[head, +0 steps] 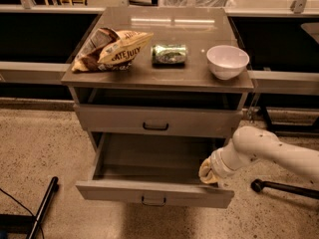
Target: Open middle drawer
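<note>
The middle drawer (149,193) stood pulled well out; gripper (208,172) sat inside its right front corner, open/closed couldn't tell; next prob. lift clear.

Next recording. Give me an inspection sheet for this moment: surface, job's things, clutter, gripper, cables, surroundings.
Surface: grey cabinet top, glossy, carrying three items.
Job's things: middle drawer pulled well out, nothing seen inside; top drawer above it shut.
Clutter: chip bag at left, green can lying on its side in the middle, white bowl upright at right.
Gripper: gripper at the right front corner of the middle drawer, just behind its front panel; contact not clear.
Cables: thin black cable on the floor, lower left.
Surroundings: speckled floor; black bar lower left; black wheeled leg at right.
</note>
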Tool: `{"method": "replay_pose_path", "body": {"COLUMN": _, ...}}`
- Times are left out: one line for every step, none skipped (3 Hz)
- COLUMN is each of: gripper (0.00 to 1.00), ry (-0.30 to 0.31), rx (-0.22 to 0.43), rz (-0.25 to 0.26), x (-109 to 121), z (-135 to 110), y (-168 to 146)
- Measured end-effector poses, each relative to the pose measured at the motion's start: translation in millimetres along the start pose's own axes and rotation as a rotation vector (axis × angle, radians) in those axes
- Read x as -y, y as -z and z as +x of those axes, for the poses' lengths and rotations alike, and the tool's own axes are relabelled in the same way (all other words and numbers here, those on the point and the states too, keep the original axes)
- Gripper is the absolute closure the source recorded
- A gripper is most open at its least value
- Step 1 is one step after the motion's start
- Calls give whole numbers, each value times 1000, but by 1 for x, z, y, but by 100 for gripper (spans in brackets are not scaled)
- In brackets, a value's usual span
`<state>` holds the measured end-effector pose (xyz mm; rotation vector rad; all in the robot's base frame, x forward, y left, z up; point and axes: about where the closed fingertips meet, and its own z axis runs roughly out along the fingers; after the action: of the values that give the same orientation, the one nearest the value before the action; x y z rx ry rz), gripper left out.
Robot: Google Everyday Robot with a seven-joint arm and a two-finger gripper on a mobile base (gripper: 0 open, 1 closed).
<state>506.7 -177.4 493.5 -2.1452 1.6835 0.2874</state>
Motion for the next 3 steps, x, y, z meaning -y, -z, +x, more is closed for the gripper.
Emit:
{"method": "replay_pose_path", "body": {"gripper": 96, "ry": -41, "rx": -38, "rz": 30, "x": 27, "z": 17, "y": -23}}
{"method": "replay_pose_path", "body": {"gripper": 100, "ry": -118, "rx": -70, "rz": 73, "x": 51, "z": 33, "y": -52}}
{"method": "replay_pose_path", "body": {"gripper": 100, "ry": -178, "rx": -82, "rz": 30, "x": 50, "z": 34, "y": -82}}
